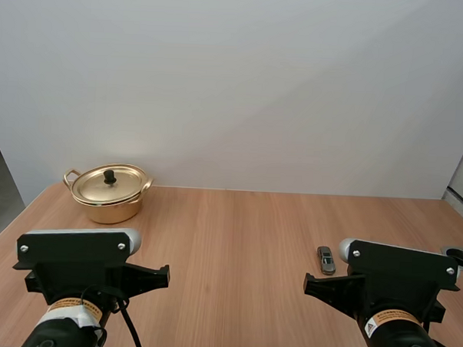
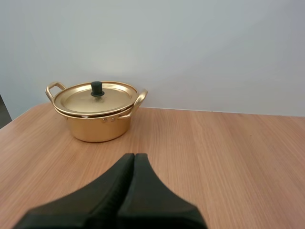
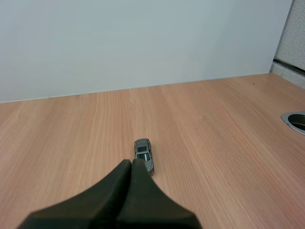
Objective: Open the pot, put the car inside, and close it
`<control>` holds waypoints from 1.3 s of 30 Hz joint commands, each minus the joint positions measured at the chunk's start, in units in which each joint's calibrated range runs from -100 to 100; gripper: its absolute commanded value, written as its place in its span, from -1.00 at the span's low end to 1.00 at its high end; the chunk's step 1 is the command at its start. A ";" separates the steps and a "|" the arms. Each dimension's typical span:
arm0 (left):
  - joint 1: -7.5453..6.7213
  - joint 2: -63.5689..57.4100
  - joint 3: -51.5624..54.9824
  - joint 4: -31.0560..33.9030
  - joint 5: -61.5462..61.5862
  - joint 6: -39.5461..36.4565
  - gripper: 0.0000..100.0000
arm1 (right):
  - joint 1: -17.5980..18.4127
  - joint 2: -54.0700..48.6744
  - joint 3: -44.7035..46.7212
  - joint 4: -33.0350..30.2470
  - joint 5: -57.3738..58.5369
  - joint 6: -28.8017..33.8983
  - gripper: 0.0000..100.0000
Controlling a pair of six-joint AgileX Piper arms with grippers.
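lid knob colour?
Black. The knob sits on the gold lid; clearest in the left wrist view.

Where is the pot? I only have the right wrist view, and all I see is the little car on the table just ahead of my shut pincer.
Observer: The pot stands at the far left corner of the table, well across from the car.
Operator: Is it open yet?
Observer: No, the lid sits on it, with its black knob upright.
Operator: What is the other arm doing?
Observer: The left pincer is shut on nothing and points toward the pot, with bare table between them.
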 commanded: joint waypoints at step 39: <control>0.00 0.00 0.00 -1.00 -3.42 0.36 -1.00 | -0.01 0.00 0.00 -0.19 -0.01 -0.01 -1.00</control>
